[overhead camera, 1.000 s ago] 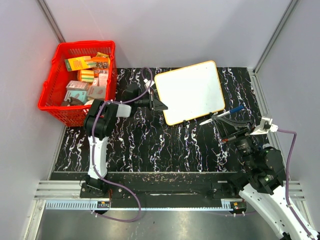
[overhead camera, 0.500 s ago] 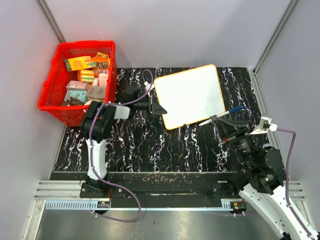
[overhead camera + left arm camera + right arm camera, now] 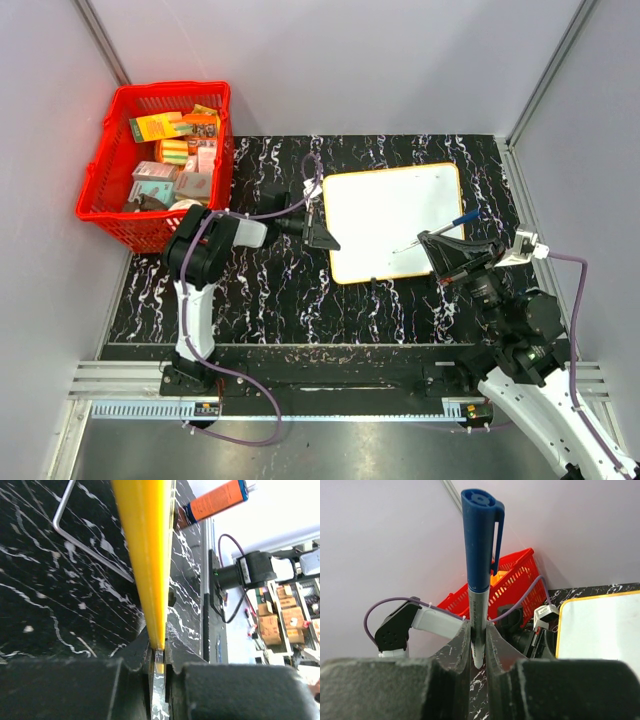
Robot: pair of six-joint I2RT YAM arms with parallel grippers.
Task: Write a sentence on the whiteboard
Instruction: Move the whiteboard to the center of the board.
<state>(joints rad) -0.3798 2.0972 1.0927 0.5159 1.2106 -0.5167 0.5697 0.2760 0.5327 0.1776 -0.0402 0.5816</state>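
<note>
Now that my left pincer [image 3: 159,652], clamped on the whiteboard [image 3: 395,215], has swung it beneath the marker [image 3: 480,545] pinched in my right pincer [image 3: 478,645], writing can likely start.

This was a robot test cell in a lab or workshop. Plain pale partition walls [image 3: 350,60] on bare aluminium posts [image 3: 100,40] boxed in a black marbled table [image 3: 270,290] across the upper frame. A left arm [image 3: 195,305] and a right arm [image 3: 530,340] were bolted by a metal rail [image 3: 120,378] along the bottom. At the right edge of the left wrist view, cardboard boxes [image 3: 287,615] stood stacked beyond the table.
</note>
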